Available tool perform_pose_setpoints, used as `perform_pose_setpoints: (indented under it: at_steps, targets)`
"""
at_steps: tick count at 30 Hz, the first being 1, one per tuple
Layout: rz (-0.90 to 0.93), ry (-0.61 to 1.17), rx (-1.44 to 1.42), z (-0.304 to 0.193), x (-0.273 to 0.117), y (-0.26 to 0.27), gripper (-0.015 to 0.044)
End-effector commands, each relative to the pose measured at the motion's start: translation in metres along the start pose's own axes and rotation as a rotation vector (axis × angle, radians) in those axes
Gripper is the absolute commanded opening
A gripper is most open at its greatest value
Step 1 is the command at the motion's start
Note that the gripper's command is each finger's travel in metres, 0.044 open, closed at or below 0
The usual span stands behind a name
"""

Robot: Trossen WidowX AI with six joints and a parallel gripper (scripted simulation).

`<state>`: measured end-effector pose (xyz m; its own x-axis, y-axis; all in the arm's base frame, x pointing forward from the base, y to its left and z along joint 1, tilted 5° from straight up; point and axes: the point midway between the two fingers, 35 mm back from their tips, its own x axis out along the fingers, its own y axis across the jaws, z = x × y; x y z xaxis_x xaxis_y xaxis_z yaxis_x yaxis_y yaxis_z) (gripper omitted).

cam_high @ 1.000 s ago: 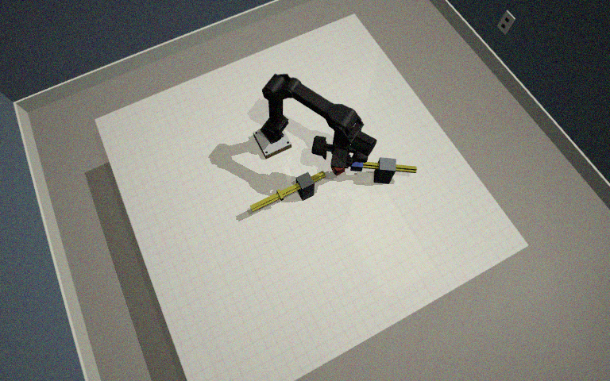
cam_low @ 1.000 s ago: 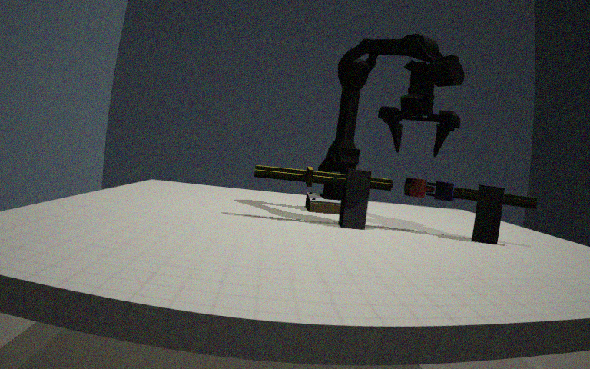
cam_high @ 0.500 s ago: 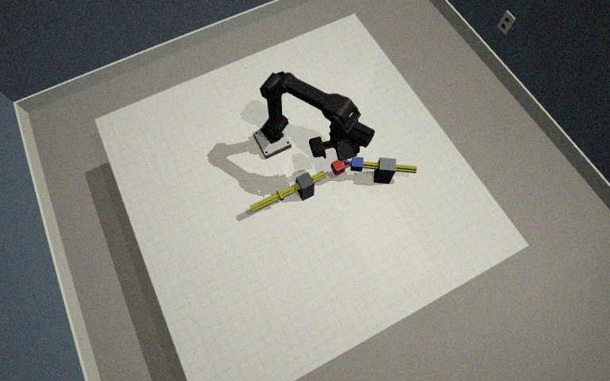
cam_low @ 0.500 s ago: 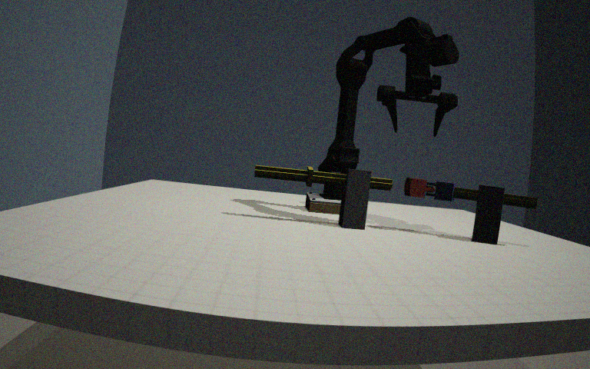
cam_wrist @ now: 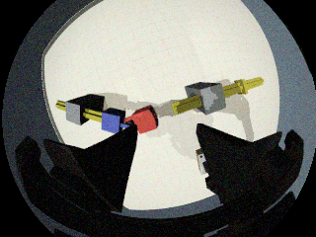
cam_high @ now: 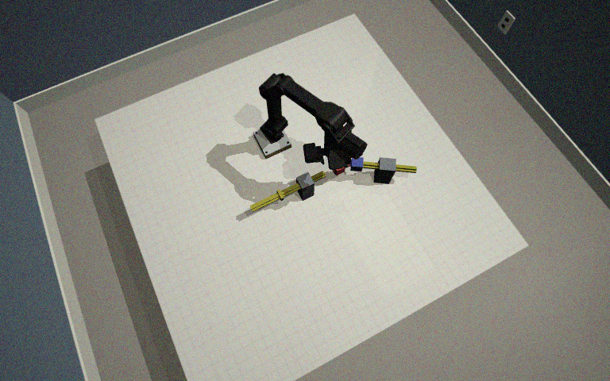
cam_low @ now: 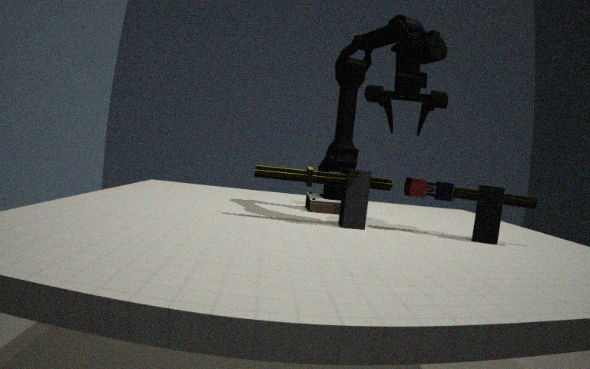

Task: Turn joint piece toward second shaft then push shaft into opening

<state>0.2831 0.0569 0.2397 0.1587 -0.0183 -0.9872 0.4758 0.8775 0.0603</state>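
Observation:
The red joint piece (cam_high: pixel 339 171) (cam_low: pixel 415 187) (cam_wrist: pixel 145 120) hangs on hinges from a blue part (cam_high: pixel 357 163) (cam_low: pixel 444 191) (cam_wrist: pixel 111 120) on the fixed shaft (cam_high: pixel 405 167) (cam_low: pixel 465 194). It is turned at an angle to that shaft, its dark opening facing the second shaft (cam_high: pixel 263 202) (cam_low: pixel 282 172) (cam_wrist: pixel 187 106). A gap separates the opening from that shaft's near end. The second shaft runs through its block (cam_high: pixel 305 180) (cam_low: pixel 354 201) (cam_wrist: pixel 212 99). My gripper (cam_low: pixel 405 134) (cam_wrist: pixel 167 128) is partly open and empty, above the gap and touching nothing. Its fingertips are hidden in the top view.
The fixed shaft's block (cam_high: pixel 387 165) (cam_low: pixel 488 214) (cam_wrist: pixel 75 113) stands beyond the blue part. A yellow collar (cam_high: pixel 280 194) (cam_low: pixel 309 176) (cam_wrist: pixel 240 86) sits on the second shaft, on the block's side away from the joint. The arm's base (cam_high: pixel 272 148) (cam_low: pixel 323 207) stands behind the shafts in the exterior view.

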Motion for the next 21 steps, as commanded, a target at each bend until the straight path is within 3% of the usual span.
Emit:
perform_pose_setpoints:
  at_steps: [1, 8, 21]
  targets:
    - [-0.013, 0.013, 0.135, 0.016, 0.012, -0.022, 0.0177]
    - [-0.029, 0.018, 0.376, 0.043, 0.029, -0.066, 0.0000]
    - [-0.052, 0.020, 0.825, 0.067, 0.057, -0.162, 0.0000]
